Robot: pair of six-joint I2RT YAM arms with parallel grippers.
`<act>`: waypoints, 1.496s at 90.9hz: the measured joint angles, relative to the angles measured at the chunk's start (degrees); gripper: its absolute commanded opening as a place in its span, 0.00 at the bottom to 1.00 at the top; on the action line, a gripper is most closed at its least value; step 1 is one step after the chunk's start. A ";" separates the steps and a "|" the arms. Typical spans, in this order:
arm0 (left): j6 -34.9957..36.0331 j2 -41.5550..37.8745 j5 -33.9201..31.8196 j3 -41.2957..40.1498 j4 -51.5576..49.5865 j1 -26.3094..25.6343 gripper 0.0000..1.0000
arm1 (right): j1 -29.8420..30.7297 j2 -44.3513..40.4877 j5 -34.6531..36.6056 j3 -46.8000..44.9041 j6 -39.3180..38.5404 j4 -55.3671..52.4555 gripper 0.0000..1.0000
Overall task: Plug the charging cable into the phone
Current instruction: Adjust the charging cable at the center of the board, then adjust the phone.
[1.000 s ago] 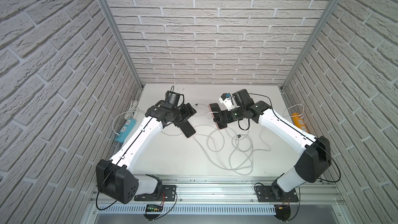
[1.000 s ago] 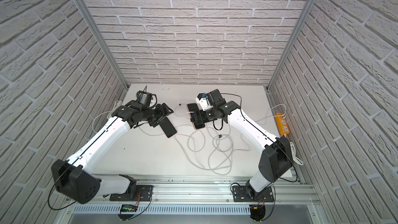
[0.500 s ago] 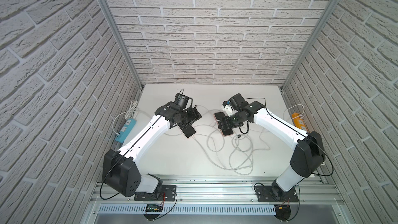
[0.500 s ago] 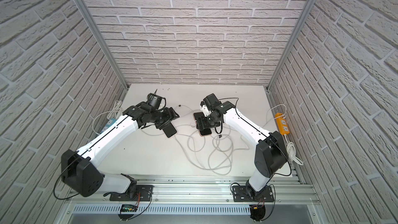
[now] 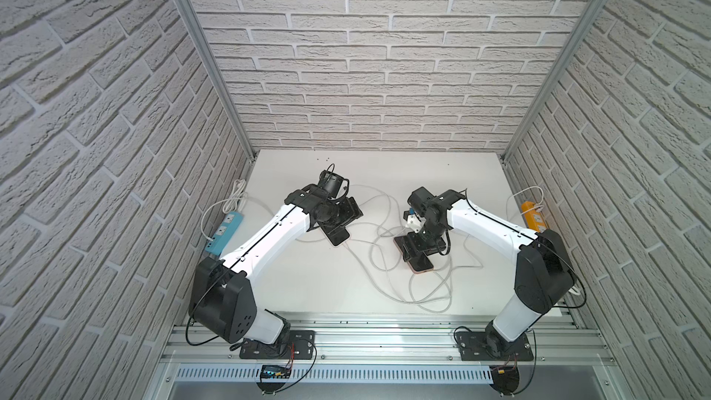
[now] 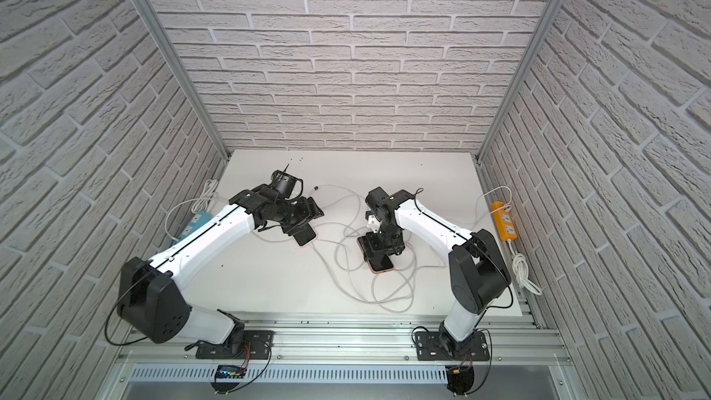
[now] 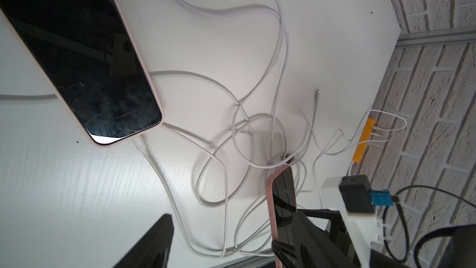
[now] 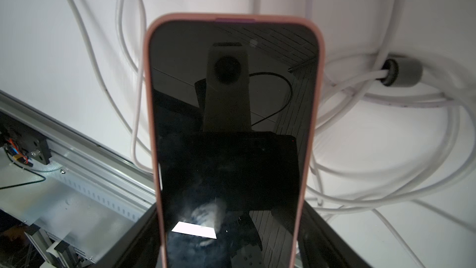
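We see the right pincer (image 5: 421, 250) clamped across the phone (image 5: 422, 266), a dark-screened handset in a pink case, right of the middle of the counter (image 5: 307, 286). In the right wrist view its fingers (image 8: 324, 241) sit against both long edges of the case, and the screen runs out from between them. From the left wrist view the phone looks tilted, with one end higher; whether its other end touches the counter we cannot tell

The left pincer (image 5: 345, 220) stands open and holds nothing. It hangs over one end of a second phone (image 5: 338, 237), also pink-cased, which lies flat on the counter left of the middle, well apart from the held one. One of this pincer's fingers shows in the left wrist view, clear of that handset. A white lead (image 7: 140, 145) is plugged into the second phone's end

The charging cable (image 7: 314, 109) lies loose on the counter, its bare plug (image 7: 318, 91) touching nothing, apart from both phones and on the side of the orange power strip (image 5: 533, 217) at the right edge. More white loops (image 7: 180, 73) tangle on the counter between and around the two phones. A blue power strip (image 5: 225, 232) lies along the left edge
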 measured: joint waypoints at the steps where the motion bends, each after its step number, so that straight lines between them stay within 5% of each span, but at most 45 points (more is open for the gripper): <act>1: -0.02 0.02 0.00 0.00 0.02 -0.02 0.75 | 0.11 0.00 -0.20 0.04 -0.07 0.02 0.24; 36: -4.33 0.13 0.96 -0.72 2.78 -3.04 0.74 | 4.79 -8.11 -8.83 -1.03 -1.62 9.64 0.22; 94: -12.87 -1.77 1.31 -2.64 8.24 -10.64 0.65 | 7.23 -10.32 -5.25 -2.51 1.29 22.80 0.21; 119: -14.51 -1.90 0.79 -3.58 10.34 -11.61 0.44 | 7.28 -10.32 -7.15 -2.51 3.52 25.51 0.21; 136: -14.16 -1.88 0.76 -3.65 11.39 -11.93 0.19 | 7.26 -10.32 -9.07 -2.75 5.09 26.56 0.21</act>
